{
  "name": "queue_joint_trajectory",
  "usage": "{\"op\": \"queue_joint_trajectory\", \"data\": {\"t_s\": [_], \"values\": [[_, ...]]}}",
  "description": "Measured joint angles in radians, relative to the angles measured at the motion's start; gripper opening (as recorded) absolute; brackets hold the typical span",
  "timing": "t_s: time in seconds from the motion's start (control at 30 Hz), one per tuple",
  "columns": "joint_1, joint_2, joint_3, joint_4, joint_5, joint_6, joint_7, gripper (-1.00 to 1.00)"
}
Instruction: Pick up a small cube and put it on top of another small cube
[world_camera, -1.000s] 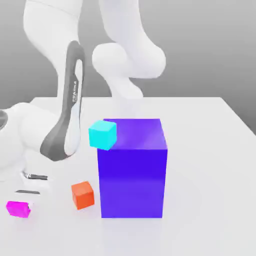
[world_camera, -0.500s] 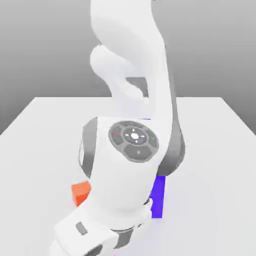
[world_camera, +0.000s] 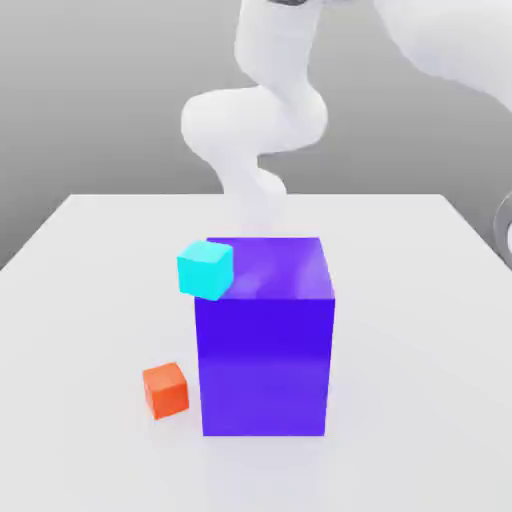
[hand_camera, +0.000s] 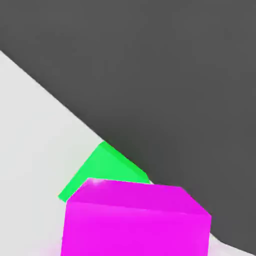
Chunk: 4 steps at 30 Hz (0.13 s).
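The pink cube (hand_camera: 135, 217) sits close before the hand camera, and a green cube (hand_camera: 102, 170) lies on the white table (hand_camera: 30, 150) just beyond it, near the table's edge. Whether the jaws hold the pink cube cannot be told; the fingers are not seen. In the exterior view the arm (world_camera: 265, 120) rises behind a big blue block (world_camera: 265, 335), with a cyan cube (world_camera: 205, 269) at the block's top corner and an orange cube (world_camera: 165, 389) on the table beside it. The carry or approach step appears in hand. Next, the pink cube likely needs centring squarely over the green one before lowering.
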<state>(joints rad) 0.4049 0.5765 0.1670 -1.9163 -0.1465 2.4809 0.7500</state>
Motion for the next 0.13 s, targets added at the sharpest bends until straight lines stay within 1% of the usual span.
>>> {"op": "queue_joint_trajectory", "data": {"t_s": [0.03, 0.13], "values": [[0.005, 0.018, -0.004, 0.001, -0.003, 0.017, 0.005, 1.00], [0.005, 0.018, -0.004, 0.001, -0.003, 0.017, 0.005, 1.00]]}}
